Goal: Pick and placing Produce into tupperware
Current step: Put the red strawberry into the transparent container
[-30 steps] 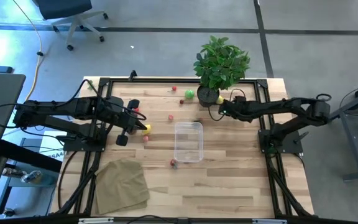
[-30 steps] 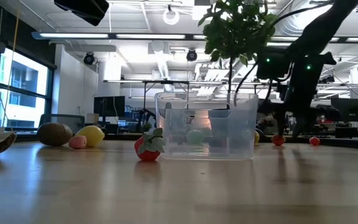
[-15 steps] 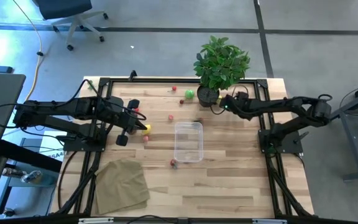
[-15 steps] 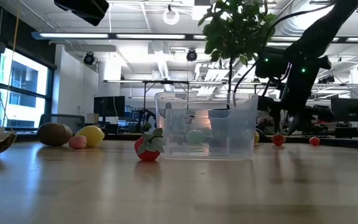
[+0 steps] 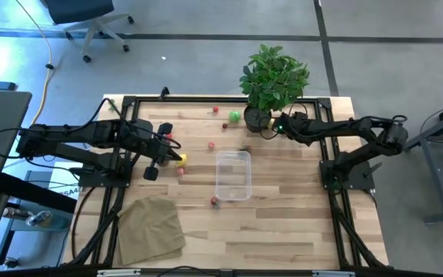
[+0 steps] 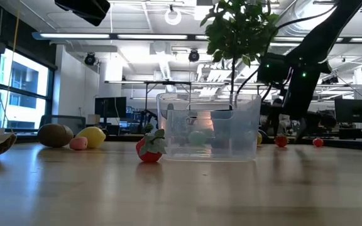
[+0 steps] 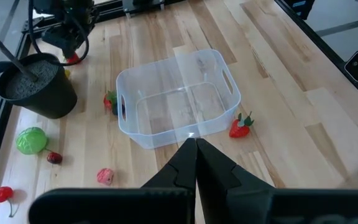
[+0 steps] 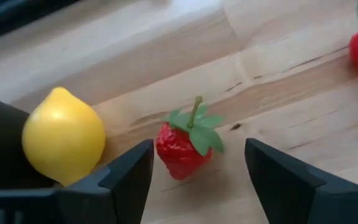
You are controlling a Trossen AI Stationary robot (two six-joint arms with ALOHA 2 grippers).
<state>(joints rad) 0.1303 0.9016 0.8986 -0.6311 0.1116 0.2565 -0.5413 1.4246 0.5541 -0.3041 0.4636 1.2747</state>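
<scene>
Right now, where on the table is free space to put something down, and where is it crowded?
Free: the bare wood between the tupperware and the right arm's base, and the near strip beside the tan cloth. Crowded: the far edge around the potted plant, where produce lies and the right gripper works.

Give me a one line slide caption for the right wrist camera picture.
Open right gripper lined up over a toy strawberry on the wooden table, a yellow lemon beside it.

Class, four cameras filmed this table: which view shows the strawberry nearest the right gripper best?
The right wrist view: the strawberry fills the middle, leaves and stem clear, between the open right gripper's fingers, beside a lemon. The high view hides it by the plant pot. The low and left wrist views don't clearly show it.
</scene>
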